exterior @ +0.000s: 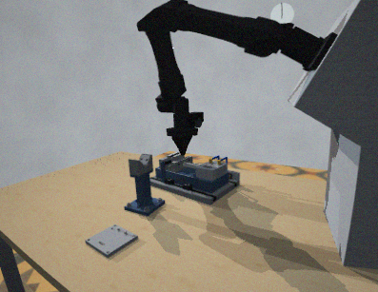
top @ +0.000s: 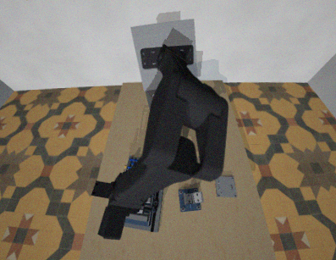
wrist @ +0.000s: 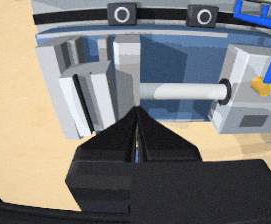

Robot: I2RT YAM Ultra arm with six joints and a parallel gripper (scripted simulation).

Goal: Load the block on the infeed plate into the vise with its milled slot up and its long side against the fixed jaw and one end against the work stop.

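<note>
The blue vise (exterior: pixel 195 175) stands on the table, and its jaws are apart. In the wrist view a pale block with a dark groove along its top (wrist: pixel 88 100), apparently the part, lies between the jaws next to the left jaw (wrist: pixel 54 91). The cylinder's rod (wrist: pixel 179 91) runs in from the right. My gripper (wrist: pixel 137 112) (exterior: pixel 182 152) is shut and empty, with its tips pointing down just above the vise. I cannot tell whether it touches the part. The work stop is not clear in any view. In the top view the arm hides most of the vise (top: pixel 144 212).
The V-block on its blue stand (exterior: pixel 143 184) is empty, to the left of the vise. The grey infeed plate (exterior: pixel 111 240) lies bare near the table's front edge. A large grey mount (exterior: pixel 355 170) stands at the right.
</note>
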